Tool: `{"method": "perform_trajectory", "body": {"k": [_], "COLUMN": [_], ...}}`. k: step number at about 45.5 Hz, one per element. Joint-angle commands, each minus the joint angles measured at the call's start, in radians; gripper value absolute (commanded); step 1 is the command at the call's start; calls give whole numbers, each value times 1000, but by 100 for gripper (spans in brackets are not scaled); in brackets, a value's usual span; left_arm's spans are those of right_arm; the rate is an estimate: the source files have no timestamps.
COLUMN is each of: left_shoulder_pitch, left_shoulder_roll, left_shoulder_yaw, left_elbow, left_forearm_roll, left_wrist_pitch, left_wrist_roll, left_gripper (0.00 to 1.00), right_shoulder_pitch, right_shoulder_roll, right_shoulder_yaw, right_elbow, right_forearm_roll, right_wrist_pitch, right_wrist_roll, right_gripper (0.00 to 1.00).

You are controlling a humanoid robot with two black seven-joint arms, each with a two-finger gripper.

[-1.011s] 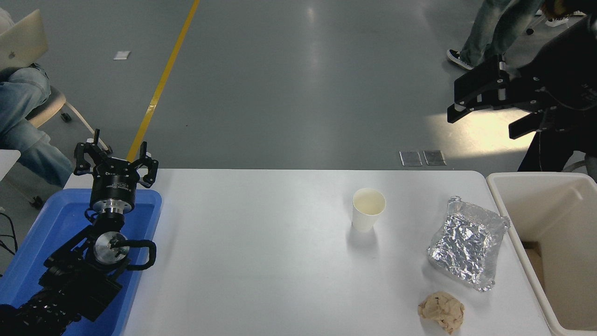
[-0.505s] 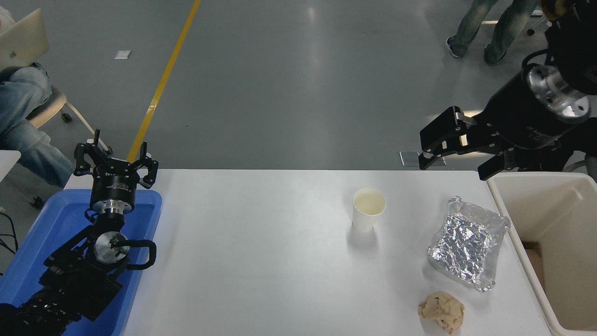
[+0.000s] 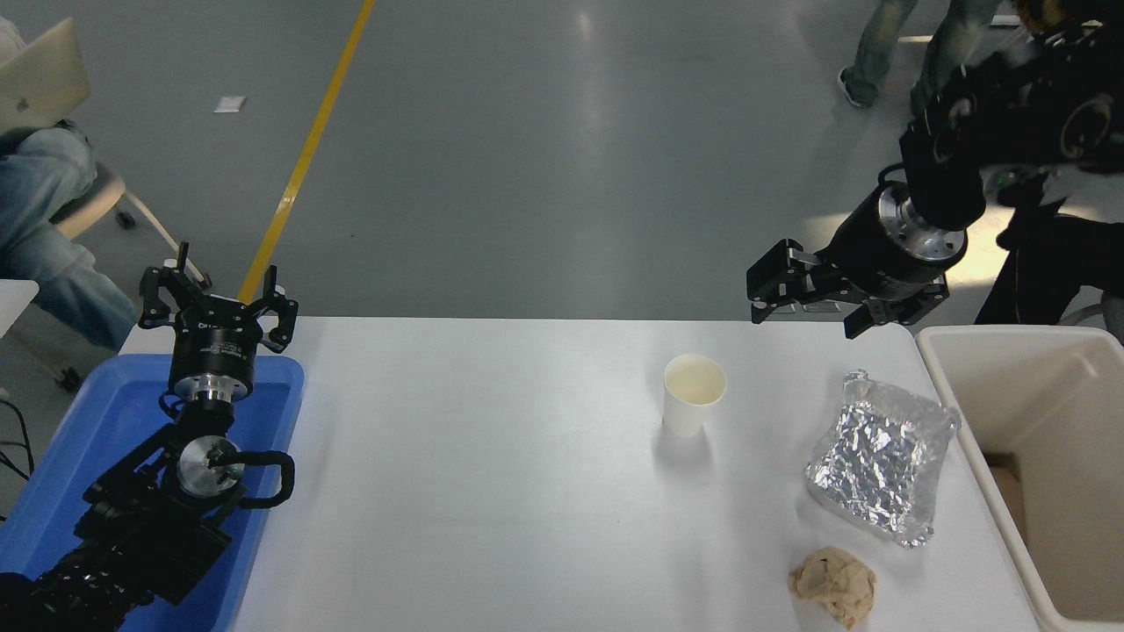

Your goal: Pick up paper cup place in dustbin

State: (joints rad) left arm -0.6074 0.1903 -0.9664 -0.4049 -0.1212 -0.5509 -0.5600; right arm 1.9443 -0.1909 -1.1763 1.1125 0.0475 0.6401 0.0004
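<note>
In the head view, the paper cup [image 3: 694, 394] is seen standing upright on the white table [image 3: 492, 491], right of centre and toward the far edge. It is small, plain white and tapered, with a cream inside and a rolled rim. No print can be made out on it. It is touched by nothing.

The right gripper [image 3: 803, 309] is held above the table's far edge, beyond the cup and to its right, with its jaws spread and nothing between them. Its arm is cut off by the right edge. The dustbin [image 3: 983, 456], a cream bin with a thick rounded rim, is placed at the table's right end and is partly cut off by the frame. A crinkled foil packet [image 3: 881, 454] lies between cup and bin, and a crumpled tan paper ball [image 3: 832, 584] is near the front edge.

The left gripper [image 3: 218, 309] is parked over a blue tray [image 3: 79, 439] at the lower left, its fingers spread. Small white lettering on its wrist is too fine to be read.
</note>
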Motion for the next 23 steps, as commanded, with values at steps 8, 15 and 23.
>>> {"method": "perform_trajectory", "body": {"k": [8, 15, 23], "left_shoulder_pitch": [0, 0, 0], "left_shoulder_roll": [0, 0, 0], "left_shoulder_yaw": [0, 0, 0], "left_elbow": [0, 0, 0], "left_forearm_roll": [0, 0, 2], "left_wrist_pitch": [0, 0, 0], "left_wrist_roll": [0, 0, 0], "left_gripper": [99, 99, 99], "right_shoulder_pitch": [-450, -528, -599], "right_shoulder_roll": [126, 143, 179], "right_shoulder_yaw": [135, 142, 159], "right_elbow": [-439, -500, -576], "right_forearm_roll": [-18, -35, -74], "right_wrist_pitch": [-17, -63, -97], "right_wrist_roll": [-2, -2, -3], "right_gripper": [100, 100, 100]}}
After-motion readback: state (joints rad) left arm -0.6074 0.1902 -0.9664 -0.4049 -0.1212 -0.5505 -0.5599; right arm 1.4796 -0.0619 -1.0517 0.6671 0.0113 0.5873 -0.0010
